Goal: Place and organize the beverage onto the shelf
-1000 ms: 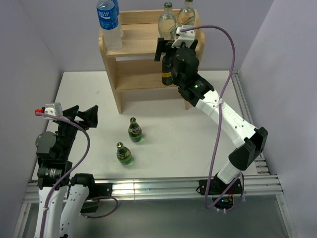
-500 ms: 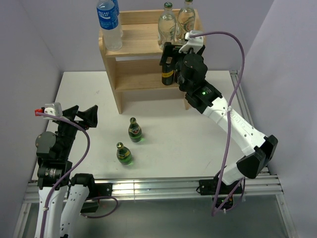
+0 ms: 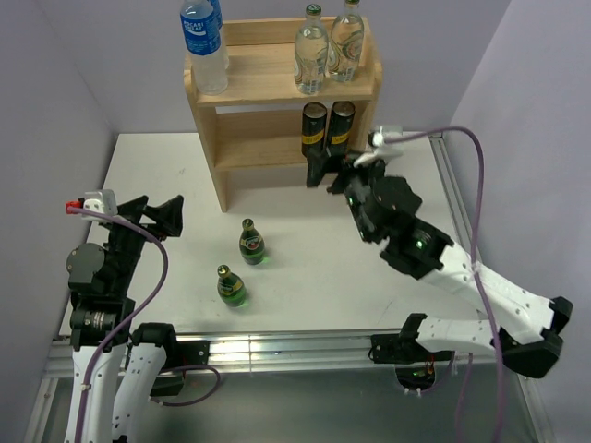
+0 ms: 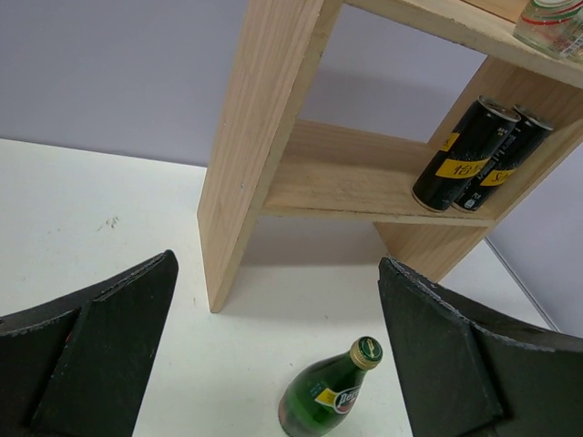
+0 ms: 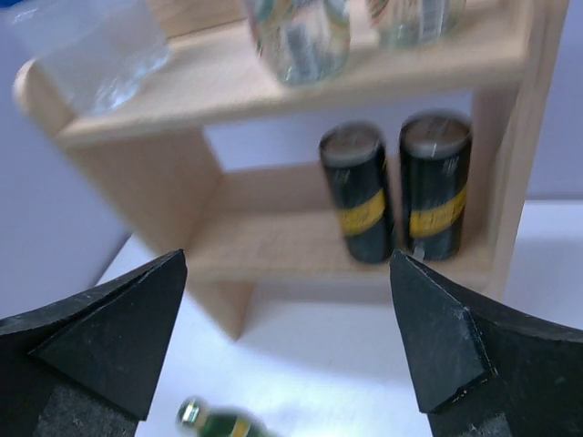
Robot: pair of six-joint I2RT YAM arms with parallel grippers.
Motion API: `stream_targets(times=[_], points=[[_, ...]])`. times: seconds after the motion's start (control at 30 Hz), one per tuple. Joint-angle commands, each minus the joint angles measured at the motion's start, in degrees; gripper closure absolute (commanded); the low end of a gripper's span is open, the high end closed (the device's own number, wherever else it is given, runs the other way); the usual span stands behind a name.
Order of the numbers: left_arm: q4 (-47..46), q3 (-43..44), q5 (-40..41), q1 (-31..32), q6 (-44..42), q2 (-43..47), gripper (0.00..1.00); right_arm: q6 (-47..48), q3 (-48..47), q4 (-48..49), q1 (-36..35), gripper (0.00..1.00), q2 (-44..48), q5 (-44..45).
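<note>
Blue label on the plastic bottle (image 3: 203,41), top left of the shelf (image 3: 268,81), reads "Pocari Sweat" in white. Yellow labels on the cans (image 4: 458,157) and the green bottle (image 4: 323,401) before the shelf: print unreadable.

— Where do the drinks stand?
— Two clear glass bottles (image 3: 311,41) upright, top right of the wooden shelf (image 3: 259,81); two dark cans (image 3: 314,129) side by side on its lower tier; two green bottles (image 3: 251,242) upright on the table (image 3: 166,175)
</note>
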State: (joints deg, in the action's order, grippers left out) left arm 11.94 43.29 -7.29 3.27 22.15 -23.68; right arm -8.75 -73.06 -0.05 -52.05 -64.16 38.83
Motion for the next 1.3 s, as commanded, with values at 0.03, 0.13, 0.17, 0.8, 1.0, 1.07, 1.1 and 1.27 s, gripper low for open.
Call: stream_targets(times=[0.03,0.13,0.17,0.8,1.0,1.07,1.1,1.27], points=[[-1.05,1.01,-3.52,-0.46,2.54,-2.85,0.01,-11.16,9.84,-2.4,-6.03,0.02,8.51,1.44],[-0.78,1.27,-5.18,-0.37,6.32,-4.88,0.01,-15.22,20.03,-0.13,-8.93,0.02,13.09,-5.5],[-0.87,0.92,-5.8,-0.37,7.02,-5.75,0.01,-16.02,24.24,-0.12,-9.64,0.02,13.27,-7.17],[7.66,1.18,0.7,-0.19,1.93,-6.46,0.01,-24.12,30.17,20.44,-13.16,0.01,-14.49,-15.71],[7.3,1.18,0.35,-0.19,1.75,-6.82,0.01,-22.89,26.21,21.94,-13.16,0.01,-22.4,-15.54],[7.22,1.1,0.35,-0.19,1.75,-6.47,0.01,-22.97,25.33,22.9,-12.64,0.01,-24.69,-15.71],[7.22,1.01,0.26,-0.19,1.75,-6.46,0.01,-22.97,24.98,23.17,-12.46,0.01,-25.48,-15.97],[7.22,1.1,-0.09,-0.19,1.75,-6.46,0.01,-22.97,23.14,24.57,-11.06,0.01,-30.49,-16.07]])
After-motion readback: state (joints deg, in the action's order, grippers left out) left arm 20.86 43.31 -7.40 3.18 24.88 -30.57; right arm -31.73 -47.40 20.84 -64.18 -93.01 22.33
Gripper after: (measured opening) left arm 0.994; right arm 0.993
